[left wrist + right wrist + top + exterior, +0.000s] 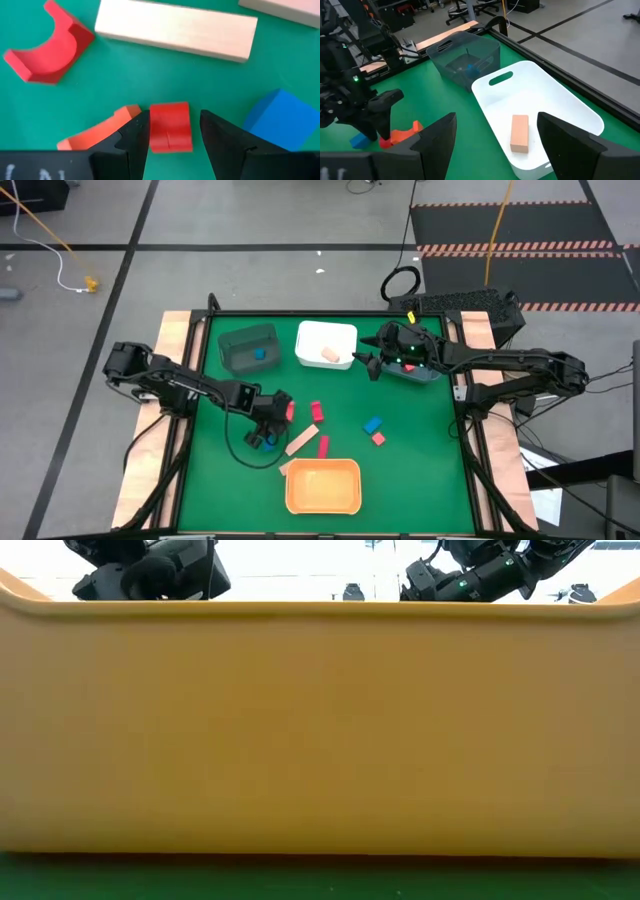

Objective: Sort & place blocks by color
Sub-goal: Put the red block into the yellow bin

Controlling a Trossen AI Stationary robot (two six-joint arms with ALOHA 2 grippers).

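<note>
My left gripper [276, 426] [170, 150] is low over the green mat near the table's left side, open. Its fingers stand on either side of a small red block [170, 127] lying on the mat; a gap shows on one side. Around it lie a red arch [47, 50], an orange arch piece [100, 132], a blue cube [282, 120] and a tan bar [175, 30]. My right gripper [368, 360] [497, 135] hovers open beside the white bin [326, 332], where a tan block [520, 132] lies on the bin's floor.
A grey bin [240, 340] at the far left holds a blue block [259, 353]. An orange bin [322, 502] sits at the near edge and its wall [320, 730] fills the low view. More red blocks [316, 411] and a blue one [373, 424] lie mid-table.
</note>
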